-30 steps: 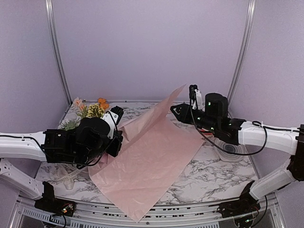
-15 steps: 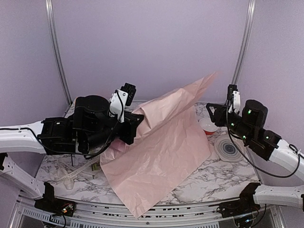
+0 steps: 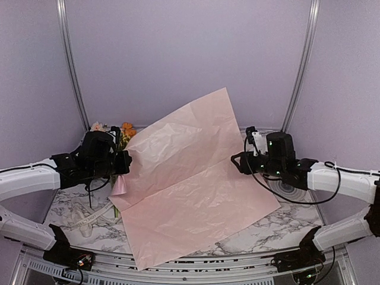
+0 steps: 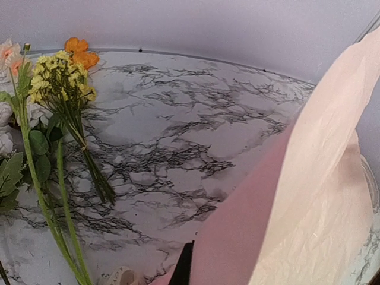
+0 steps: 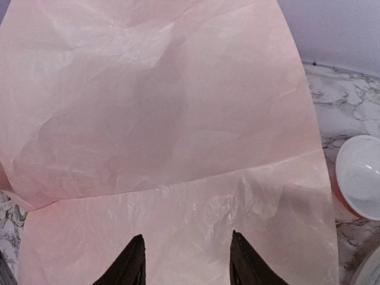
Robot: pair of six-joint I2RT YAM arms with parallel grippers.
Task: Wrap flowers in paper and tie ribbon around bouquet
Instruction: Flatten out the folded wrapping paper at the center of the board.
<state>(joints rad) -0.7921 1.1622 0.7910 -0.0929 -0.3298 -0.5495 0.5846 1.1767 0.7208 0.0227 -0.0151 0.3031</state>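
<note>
The pink paper (image 3: 190, 178) lies spread across the table, its far half lifted and standing up toward the back wall. My left gripper (image 3: 123, 163) is shut on the paper's left edge; in the left wrist view one dark fingertip (image 4: 184, 267) shows against the pink sheet (image 4: 320, 178). The flowers (image 3: 124, 132) lie at the back left, with yellow and orange heads and green stems (image 4: 62, 77). My right gripper (image 3: 237, 161) stands open at the sheet's right side, and its fingers (image 5: 132, 261) hover over the paper (image 5: 166, 119) with nothing between them. The cream ribbon (image 3: 89, 218) trails at the front left.
A white bowl with a red rim (image 5: 362, 178) sits just right of the paper. A grey ringed disc (image 3: 290, 189) lies under the right arm. Metal posts (image 3: 71, 65) rise at both back corners. The table's front rail (image 3: 196, 264) runs below the paper's near corner.
The left arm pulled back to the left with the paper's edge, uncovering the flowers. The sheet opened out wider. The right gripper's jaws spread and it came back to the paper's right side.
</note>
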